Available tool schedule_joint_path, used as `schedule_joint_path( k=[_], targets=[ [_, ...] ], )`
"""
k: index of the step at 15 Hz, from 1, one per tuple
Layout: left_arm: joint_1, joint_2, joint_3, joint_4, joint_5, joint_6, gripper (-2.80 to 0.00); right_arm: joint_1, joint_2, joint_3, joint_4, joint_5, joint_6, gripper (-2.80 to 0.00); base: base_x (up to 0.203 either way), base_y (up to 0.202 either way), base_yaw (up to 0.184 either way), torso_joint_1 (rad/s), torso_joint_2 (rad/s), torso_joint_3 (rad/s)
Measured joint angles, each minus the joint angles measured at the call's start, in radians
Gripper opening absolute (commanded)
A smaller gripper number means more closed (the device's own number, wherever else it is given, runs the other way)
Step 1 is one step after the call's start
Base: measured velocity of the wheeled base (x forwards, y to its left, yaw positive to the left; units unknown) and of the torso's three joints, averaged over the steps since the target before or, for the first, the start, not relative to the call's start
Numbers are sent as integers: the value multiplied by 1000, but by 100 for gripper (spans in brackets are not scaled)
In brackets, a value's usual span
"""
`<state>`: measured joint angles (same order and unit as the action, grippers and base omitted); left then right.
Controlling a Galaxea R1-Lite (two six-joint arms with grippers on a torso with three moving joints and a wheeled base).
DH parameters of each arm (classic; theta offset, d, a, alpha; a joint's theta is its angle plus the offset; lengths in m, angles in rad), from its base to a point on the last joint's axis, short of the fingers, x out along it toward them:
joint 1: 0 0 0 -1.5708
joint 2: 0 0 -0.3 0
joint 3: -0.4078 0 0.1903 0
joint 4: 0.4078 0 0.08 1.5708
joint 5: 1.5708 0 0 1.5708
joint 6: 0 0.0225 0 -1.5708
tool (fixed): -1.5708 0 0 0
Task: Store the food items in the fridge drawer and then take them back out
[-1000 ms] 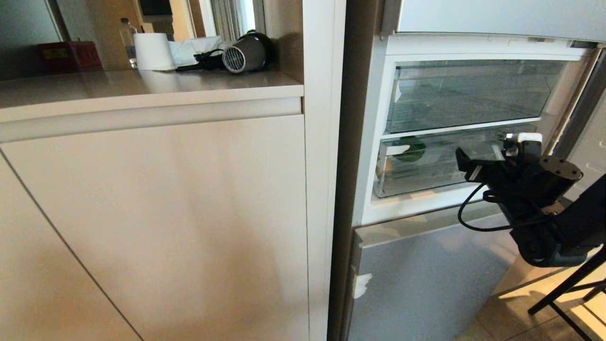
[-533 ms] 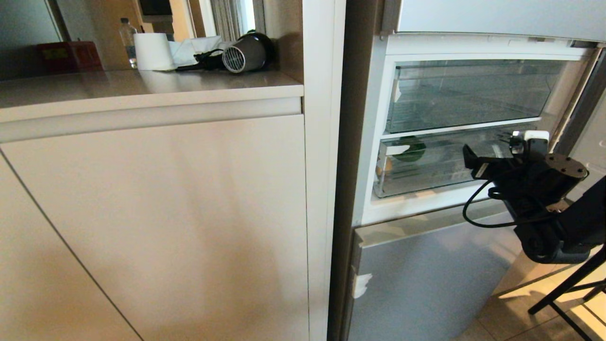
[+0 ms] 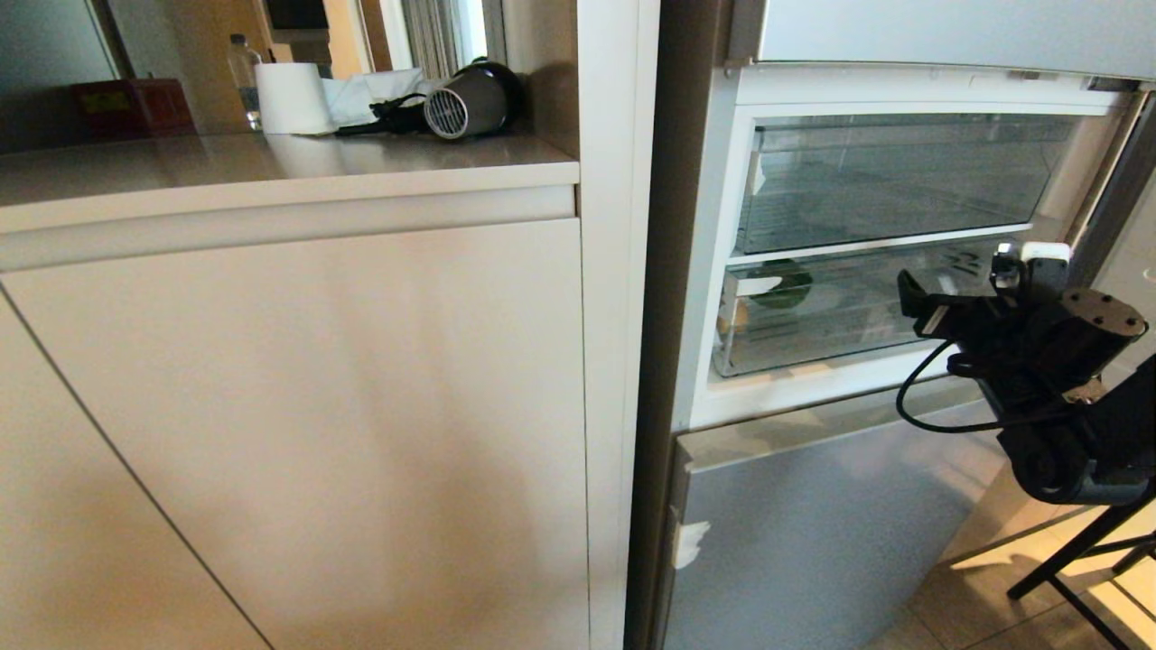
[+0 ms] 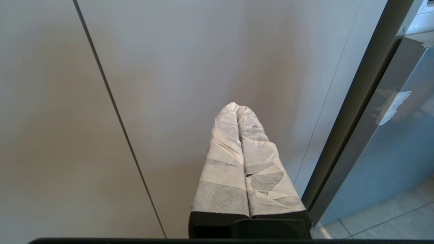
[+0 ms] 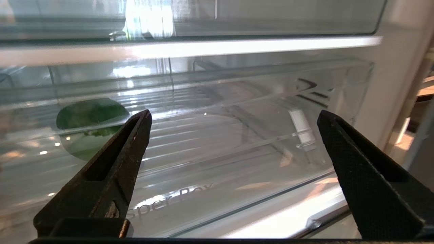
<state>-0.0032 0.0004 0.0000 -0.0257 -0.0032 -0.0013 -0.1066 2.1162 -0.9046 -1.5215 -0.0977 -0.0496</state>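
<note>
The fridge drawer is the lower of two clear plastic drawers and sits pushed into the open fridge. Through its front I see the dark green pepper near its left end, with a tan round shape, the potato, just below and left of it. My right gripper hovers in front of the drawer's right half, a short way off. In the right wrist view that gripper is open and empty, facing the drawer front, with the pepper beyond one fingertip. My left gripper is shut and parked, facing a beige cabinet door.
An empty-looking upper clear drawer sits above. The shut silver-blue lower fridge door is below. Left of the fridge, a counter holds a hair dryer, paper roll, bottle and red box. Black stand legs cross the floor at right.
My right gripper has drifted a little to the right and up in front of the lower drawer, still open. The drawer and the food inside have not moved.
</note>
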Motion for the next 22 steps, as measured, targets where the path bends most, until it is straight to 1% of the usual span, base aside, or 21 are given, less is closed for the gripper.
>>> schedule_joint_path(
  k=[5,7,8,9,11,12,13,15,17,22],
  targets=[
    [0,0,0,0,0,0,-280,-2,-67,94,0,2,7,0,0,0,0,0,0,0],
    [0,0,0,0,0,0,-280,-2,-76,133,0,26,31,0,0,0,0,0,0,0],
    [0,0,0,0,0,0,-280,-2,-74,139,0,56,48,0,0,0,0,0,0,0],
    [0,0,0,0,0,0,-280,-2,-72,144,1,108,58,0,0,0,0,0,0,0],
    [0,0,0,0,0,0,-280,-3,-75,151,1,260,57,0,0,0,0,0,0,0],
    [0,0,0,0,0,0,-280,2,-81,157,0,313,50,0,0,0,0,0,0,0],
    [0,0,0,0,0,0,-280,15,-89,168,0,334,30,0,0,0,0,0,0,0],
    [0,0,0,0,0,0,-280,42,-104,200,1,327,-38,0,0,0,0,0,0,0],
    [0,0,0,0,0,0,-280,61,-128,228,0,280,-74,0,0,0,0,0,0,0],
    [0,0,0,0,0,0,-280,71,-117,160,0,176,-139,0,0,0,0,0,0,0]
  ],
)
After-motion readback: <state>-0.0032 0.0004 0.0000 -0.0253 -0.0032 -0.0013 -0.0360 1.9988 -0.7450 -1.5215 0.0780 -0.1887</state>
